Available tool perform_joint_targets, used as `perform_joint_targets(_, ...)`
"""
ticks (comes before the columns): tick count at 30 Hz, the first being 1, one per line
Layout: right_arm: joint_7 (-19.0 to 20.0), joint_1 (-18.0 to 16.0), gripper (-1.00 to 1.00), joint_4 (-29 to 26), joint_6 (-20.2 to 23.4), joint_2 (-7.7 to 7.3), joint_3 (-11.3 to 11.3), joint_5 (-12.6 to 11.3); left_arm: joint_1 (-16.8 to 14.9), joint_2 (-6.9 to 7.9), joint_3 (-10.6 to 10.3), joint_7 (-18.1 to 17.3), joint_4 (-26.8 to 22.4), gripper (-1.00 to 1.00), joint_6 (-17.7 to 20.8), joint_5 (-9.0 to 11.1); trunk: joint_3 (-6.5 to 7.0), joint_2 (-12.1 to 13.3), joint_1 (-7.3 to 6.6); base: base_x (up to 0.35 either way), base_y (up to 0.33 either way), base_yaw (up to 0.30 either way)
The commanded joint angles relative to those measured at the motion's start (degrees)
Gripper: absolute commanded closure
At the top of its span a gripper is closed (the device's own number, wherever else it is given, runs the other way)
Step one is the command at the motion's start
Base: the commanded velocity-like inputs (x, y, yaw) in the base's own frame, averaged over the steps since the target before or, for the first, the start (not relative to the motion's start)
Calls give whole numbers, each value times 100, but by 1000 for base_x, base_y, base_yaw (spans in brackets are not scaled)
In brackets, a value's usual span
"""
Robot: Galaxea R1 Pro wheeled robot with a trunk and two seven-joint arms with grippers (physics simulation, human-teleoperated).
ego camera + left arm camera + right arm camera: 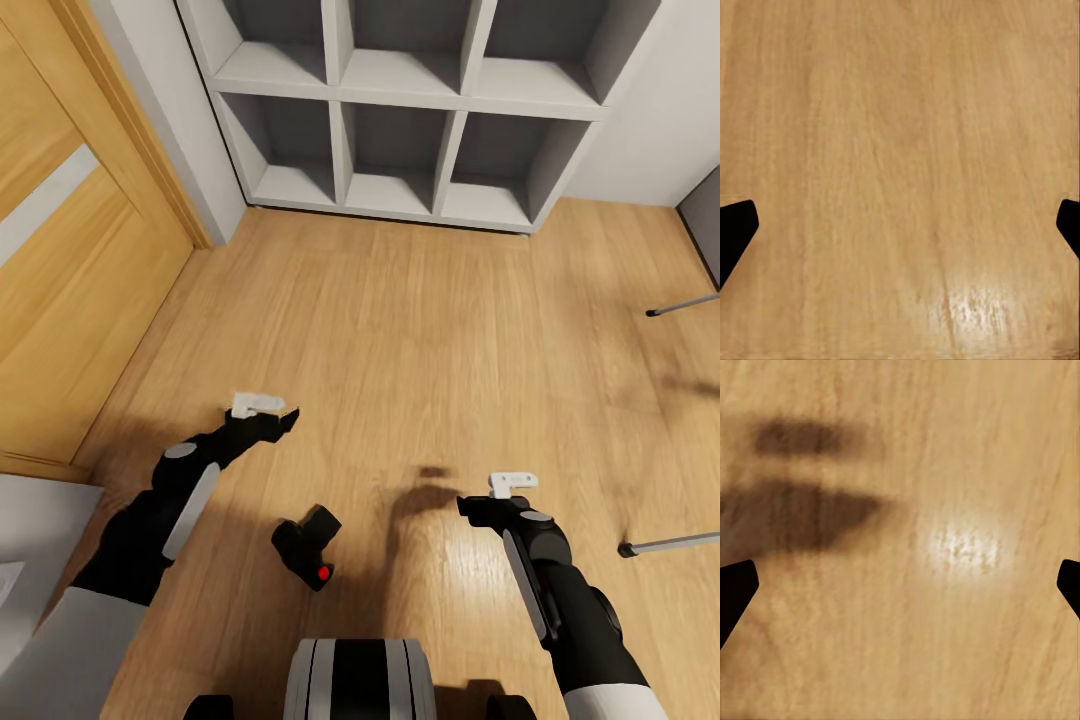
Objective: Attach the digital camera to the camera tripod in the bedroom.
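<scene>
Wood plank floor [420,330], digital camera [308,546] lying free, left claw [900,229] and right claw [900,589] spread wide, empty

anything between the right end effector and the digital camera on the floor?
No. In the head view, only bare wood floor with the arm's shadow lies between the right end effector and the digital camera. Both end effectors are open.

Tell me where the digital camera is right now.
In the head view the digital camera lies on the wood floor between the two arms, just ahead of the robot's base, nearer the left hand than the right hand; neither touches it.
</scene>
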Motion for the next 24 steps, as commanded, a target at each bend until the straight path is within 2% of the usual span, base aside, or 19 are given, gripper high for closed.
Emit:
perform_joint_targets(1, 13, 0, -100, -8, 30, 3, 4, 50, -3, 208, -256, -806, 441, -100, 161, -27, -3, -1, -1, 0, 0, 0)
perform_joint_targets(3, 16, 2, -100, -8, 30, 3, 5, 52, -1, 352, -309, -1297, 534, -100, 189, -167, -3, -1, -1, 0, 0, 0)
perform_joint_targets(4, 19, 0, -100, -7, 31, 3, 6, 52, -1, 529, -344, -1854, 591, -100, 199, -382, -3, -1, -1, 0, 0, 0)
perform_joint_targets(7, 21, 1, -100, -3, 35, 4, 7, 44, -2, 826, -343, -2679, 605, -100, 200, -768, -3, -1, -1, 0, 0, 0)
perform_joint_targets(9, 19, 1, -100, -1, 35, 4, 5, 26, -4, 1134, -303, -3465, 556, -100, 196, -1162, -1, -1, -1, 0, 0, -24)
perform_joint_targets(12, 17, 1, -100, 0, 37, 4, 0, 18, -3, 1255, -200, -3744, 477, -100, 180, -1322, 8, -1, -1, 0, 0, -100)
perform_joint_targets(15, 16, 0, -100, 0, 38, 4, -5, 13, -6, 1331, 41, -3908, 401, -100, 168, -1437, 17, -1, -1, 0, 0, -182)
perform_joint_targets(17, 10, -1, -100, 2, 38, 4, -8, 14, -5, 1356, 333, -3979, 370, -100, 168, -1492, 23, -1, -1, 0, 0, -221)
perform_joint_targets(21, 7, 2, -100, 7, 37, 4, -9, 11, -6, 1363, 489, -3994, 369, -100, 168, -1508, 33, -1, -1, 0, 0, -236)
perform_joint_targets(24, 7, 0, -100, 8, 31, 4, -9, 10, -4, 1361, 543, -3865, 385, -100, 169, -1513, 35, -1, -1, 0, 0, -244)
